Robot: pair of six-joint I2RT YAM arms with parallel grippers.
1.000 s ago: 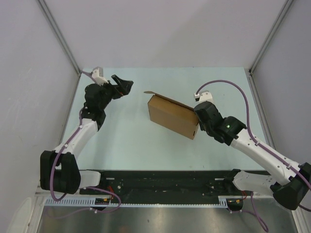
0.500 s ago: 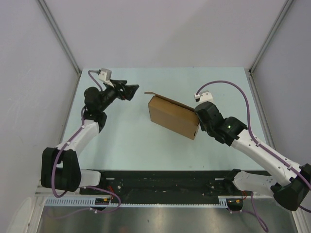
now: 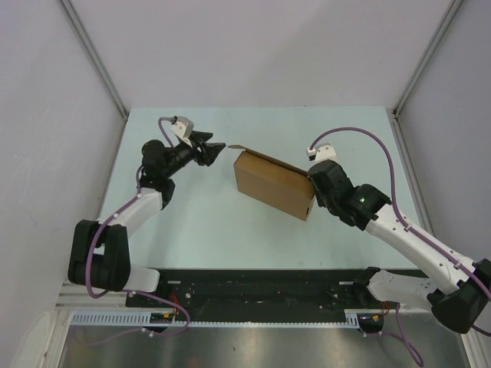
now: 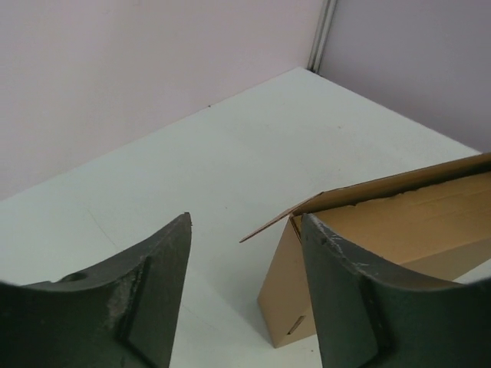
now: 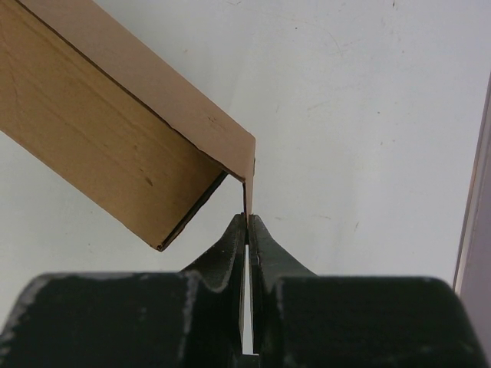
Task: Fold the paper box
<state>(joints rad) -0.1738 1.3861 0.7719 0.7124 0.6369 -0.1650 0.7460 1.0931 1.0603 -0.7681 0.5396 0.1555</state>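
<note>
The paper box [image 3: 271, 184] is plain brown cardboard, standing tilted on the pale table [image 3: 207, 222] at centre, with a thin flap sticking out at its upper left corner. My right gripper [image 3: 311, 184] is shut on the box's right end flap [image 5: 248, 184], which shows pinched between the fingertips [image 5: 234, 238] in the right wrist view. My left gripper [image 3: 218, 149] is open and empty, just left of the box's upper left flap without touching it. The left wrist view shows the box [image 4: 383, 253] beyond the spread fingers [image 4: 153, 299].
Grey walls enclose the table on three sides, with metal frame posts [image 3: 96, 57] at the back corners. A black rail [image 3: 253, 287] with the arm bases runs along the near edge.
My left gripper has swung right and toward the box, ending close to its upper left flap. The right gripper and the box have stayed still.
</note>
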